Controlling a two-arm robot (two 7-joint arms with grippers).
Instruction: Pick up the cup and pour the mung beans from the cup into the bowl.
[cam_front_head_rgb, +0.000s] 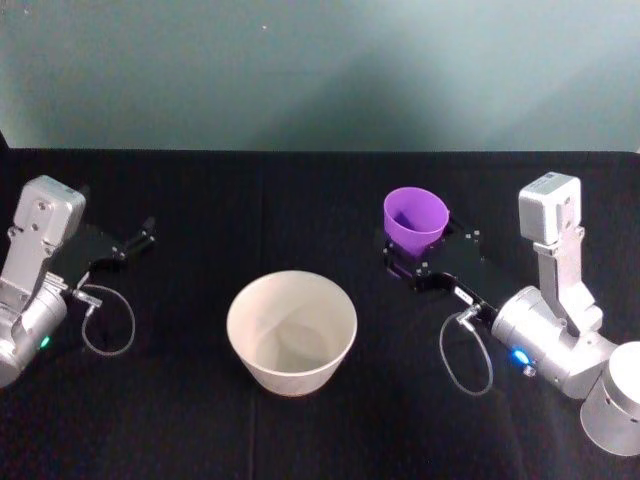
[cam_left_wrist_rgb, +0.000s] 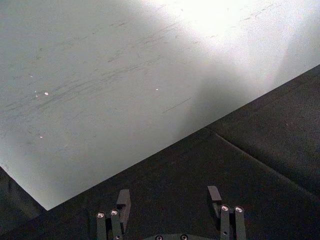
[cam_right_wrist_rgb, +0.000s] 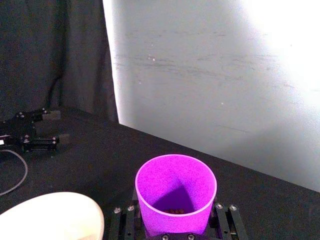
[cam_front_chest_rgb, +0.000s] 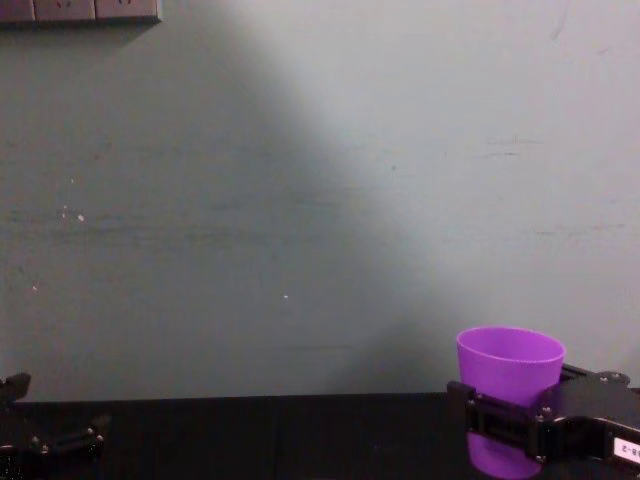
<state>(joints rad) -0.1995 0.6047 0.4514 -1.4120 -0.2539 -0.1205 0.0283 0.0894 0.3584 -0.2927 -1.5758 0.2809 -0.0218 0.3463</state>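
Observation:
The purple cup (cam_front_head_rgb: 415, 222) stands upright to the right of the bowl, and my right gripper (cam_front_head_rgb: 415, 247) is shut on its lower half. From the right wrist the cup (cam_right_wrist_rgb: 175, 197) sits between the fingers, with small dark mung beans (cam_right_wrist_rgb: 175, 211) at its bottom. The chest view shows the cup (cam_front_chest_rgb: 510, 385) held by the right gripper (cam_front_chest_rgb: 505, 428) at the lower right. The white bowl (cam_front_head_rgb: 292, 330) sits mid-table, its inside bare; its rim (cam_right_wrist_rgb: 50, 220) shows beside the cup. My left gripper (cam_front_head_rgb: 140, 240) rests open at the far left, holding nothing.
A black cloth (cam_front_head_rgb: 300, 210) covers the table up to a pale wall (cam_front_head_rgb: 320, 70). Loose cable loops (cam_front_head_rgb: 108, 325) (cam_front_head_rgb: 465, 355) hang by the left wrist and the right wrist. The left gripper (cam_left_wrist_rgb: 170, 200) points at bare cloth and wall.

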